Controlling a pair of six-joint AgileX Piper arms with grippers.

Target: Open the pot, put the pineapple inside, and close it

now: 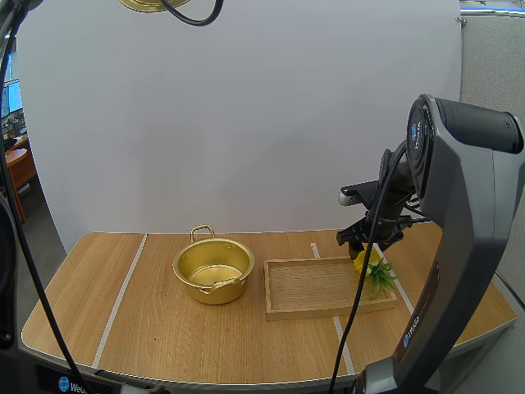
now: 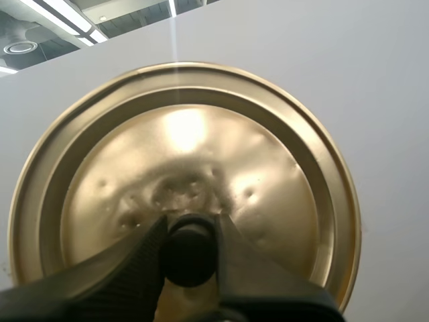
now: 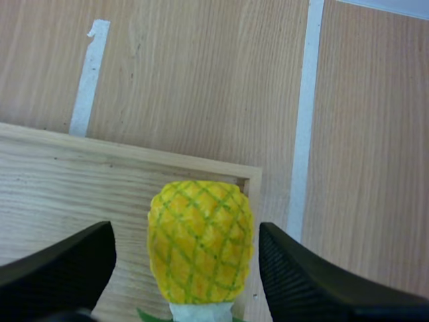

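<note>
You have the first step done: the pot stands open and empty on the table, just left of the wooden tray, and its lid is already off, held high above the table. Your left gripper is clamped on the lid's black knob, one finger on each side of it. The pineapple is not yet picked up; it lies at the tray's far right corner, its green leaves pointing toward the near edge of the table. Your right gripper hangs just over it with the jaws spread wide, one finger on each side of the fruit and neither one touching it. What you have left, as I judge it, is closing on the pineapple, carrying it left to the pot, dropping it in, and bringing the lid back down. For writing, a white word starting "We" is cut off at the table's front edge, and the right arm carries a blue round badge you cannot read here.
</note>
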